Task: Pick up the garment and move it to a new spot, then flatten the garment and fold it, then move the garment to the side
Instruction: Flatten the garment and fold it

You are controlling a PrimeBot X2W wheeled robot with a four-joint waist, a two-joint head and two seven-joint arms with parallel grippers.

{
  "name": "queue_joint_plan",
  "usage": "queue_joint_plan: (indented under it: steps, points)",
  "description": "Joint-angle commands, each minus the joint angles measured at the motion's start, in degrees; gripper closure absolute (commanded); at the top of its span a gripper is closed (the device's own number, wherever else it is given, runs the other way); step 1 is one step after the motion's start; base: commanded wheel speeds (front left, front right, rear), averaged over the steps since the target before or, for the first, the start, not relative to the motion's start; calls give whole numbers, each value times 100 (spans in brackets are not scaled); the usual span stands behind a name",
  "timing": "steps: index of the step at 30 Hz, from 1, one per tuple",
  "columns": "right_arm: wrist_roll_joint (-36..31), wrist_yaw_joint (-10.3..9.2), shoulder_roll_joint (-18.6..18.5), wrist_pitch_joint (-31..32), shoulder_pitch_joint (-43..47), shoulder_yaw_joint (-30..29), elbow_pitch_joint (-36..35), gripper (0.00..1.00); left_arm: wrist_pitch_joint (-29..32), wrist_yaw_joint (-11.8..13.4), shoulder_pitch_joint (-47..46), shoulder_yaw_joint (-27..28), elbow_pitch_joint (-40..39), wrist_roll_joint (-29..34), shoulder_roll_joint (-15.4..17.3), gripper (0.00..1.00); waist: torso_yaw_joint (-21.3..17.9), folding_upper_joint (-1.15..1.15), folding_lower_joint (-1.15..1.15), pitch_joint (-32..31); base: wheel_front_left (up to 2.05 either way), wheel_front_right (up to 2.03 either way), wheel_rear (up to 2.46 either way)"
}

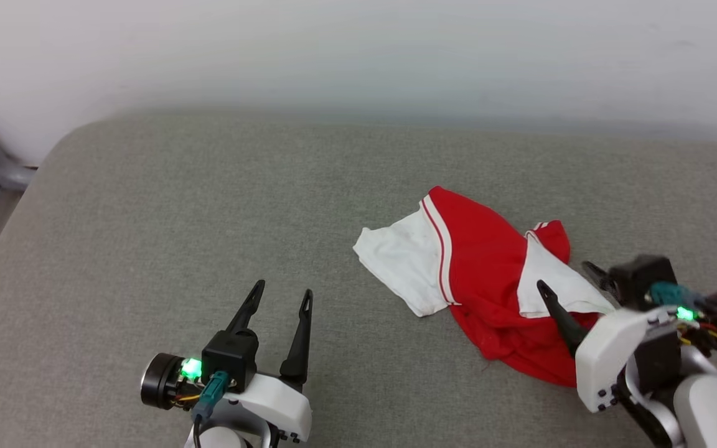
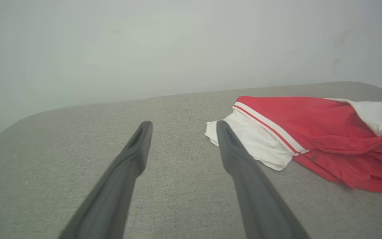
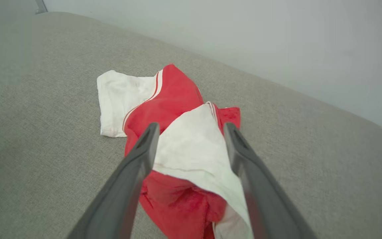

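Since nothing is gripped yet, the step in hand looks like the first pick. The grey fabric-covered worktop (image 1: 147,205) has a pale wall (image 1: 358,50) behind it. The shirt (image 1: 483,267) lies in a crumpled heap on the worktop's right half, its red body bunched. One white sleeve (image 1: 399,264) is spread out to the left, and the second sleeve (image 3: 194,146) is folded over the top.

The right pincer (image 1: 564,275) hovers at the near end of the heap, fingers apart. In its wrist view it straddles the second sleeve, but I can't tell whether it touches. The left pincer (image 1: 284,288) is also apart, holds nothing, and sits over bare fabric, near the white sleeve but clear of it.

Risks:
- Closing on the top sleeve alone lifts one layer, and the rest drags and twists tighter.
- Going too deep pinches the worktop cover along with the cloth.
- A one-arm lift leaves a dangling bundle that lands just as crumpled.
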Motion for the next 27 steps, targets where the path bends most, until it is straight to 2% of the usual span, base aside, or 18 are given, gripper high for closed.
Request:
queue_joint_plan:
  steps: [1, 3, 5, 9, 14, 18, 20, 27]
  points:
    - [153, -6, -83, 350, -203, 60, -44, 0, -15, -27, -77, 22, 17, 52, -46, 0, 80, 0, 0, 86, 0, 0, 0]
    - [257, -7, -272, 954, -378, 172, -22, 0, -15, -87, -121, 48, 45, 87, -87, 0, 159, 0, 0, 148, 0, 0, 0]
    - [482, -5, -284, 1439, -519, 250, 33, 0, -15, -125, -149, 75, 73, 115, -126, 0, 238, 0, 0, 193, 0, 0, 0]
    - [619, -7, -482, 2068, -707, 340, 226, 0, -15, -184, -205, 144, 111, 179, -219, 0, 401, 0, 0, 266, 0, 0, 0]
    - [550, -6, -581, 2339, -741, 284, 463, 0, -15, -246, -204, 213, 157, 251, -275, 0, 543, 0, 0, 326, 0, 0, 0]
    - [470, -6, -478, 2344, -673, 163, 608, 1, -15, -298, -194, 285, 177, 309, -315, 0, 585, 0, 0, 344, 0, 0, 0]
    - [417, -6, -447, 2315, -656, 142, 638, 100, -15, -313, -186, 321, 188, 343, -337, 0, 585, 0, 0, 347, 0, 0, 0]
    - [574, -6, -214, 1959, -712, -73, 508, 100, -15, -375, -112, 381, 264, 415, -400, 0, 456, 0, 0, 227, 0, 0, 0]
